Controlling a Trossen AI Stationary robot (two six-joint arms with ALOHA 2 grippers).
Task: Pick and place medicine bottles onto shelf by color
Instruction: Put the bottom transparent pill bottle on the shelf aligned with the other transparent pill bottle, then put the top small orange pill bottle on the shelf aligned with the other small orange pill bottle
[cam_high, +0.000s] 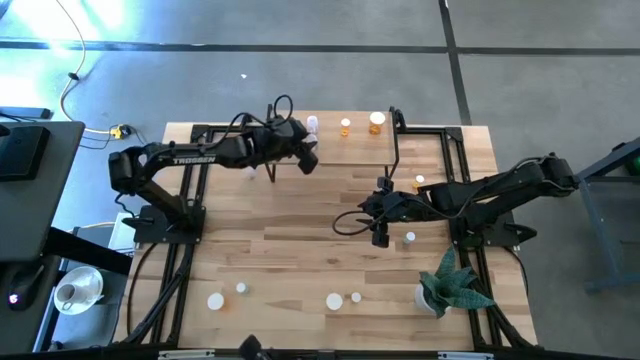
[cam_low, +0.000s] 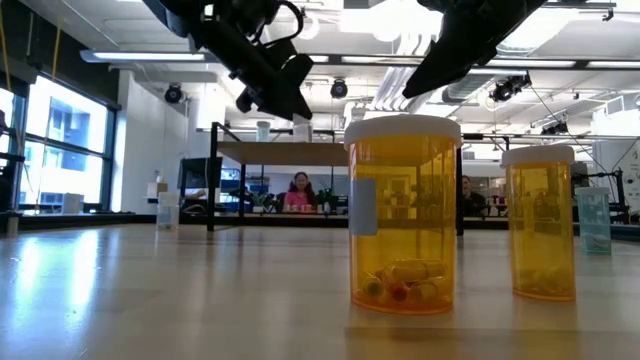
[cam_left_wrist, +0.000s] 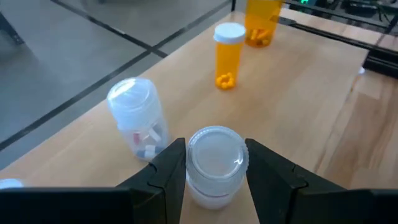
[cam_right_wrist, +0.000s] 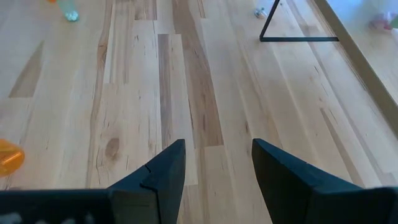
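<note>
**Left gripper clamped on a clear bottle over the shelf; right gripper parted and empty above mid-table**

Butcher-block table (cam_high: 300, 250) filling the high view, black frame rails along both sides. Light-wood shelf (cam_high: 350, 150) at the far edge, on thin black legs; seen in the low view as a raised platform (cam_low: 285, 153) beyond the arms.

Left arm (cam_high: 190, 155) stretched from the table's left side toward the shelf's left end. Left gripper (cam_left_wrist: 214, 168) closed around a clear white-capped bottle (cam_left_wrist: 214, 163), fingers (cam_left_wrist: 168, 171) pressed against both sides of it, just above the shelf surface. Just beside it, a second clear bottle (cam_left_wrist: 137, 121) standing upright on the shelf near the edge, a few pale pills inside. Farther along the shelf, a small orange bottle (cam_left_wrist: 228, 55) with white cap, and beyond that a bigger orange bottle (cam_left_wrist: 261, 22), only partly in frame. Same pair from above: small (cam_high: 345, 126) and large (cam_high: 376, 122).

Right arm (cam_high: 500, 190) reaching in from the right side. Right gripper (cam_right_wrist: 217, 165) hovering over bare tabletop near the centre, fingers spread with nothing between them. A whitish bottle (cam_high: 410, 238) on the table just beside it.

Potted plant (cam_high: 450, 285) at the near right corner. Loose bottles scattered along the near edge, among them (cam_high: 215, 300) and (cam_high: 334, 300). Close to the low camera, two orange bottles upright on the table: large (cam_low: 403, 215) and slimmer (cam_low: 540, 222). A person (cam_low: 299, 190) seated in the room behind.
</note>
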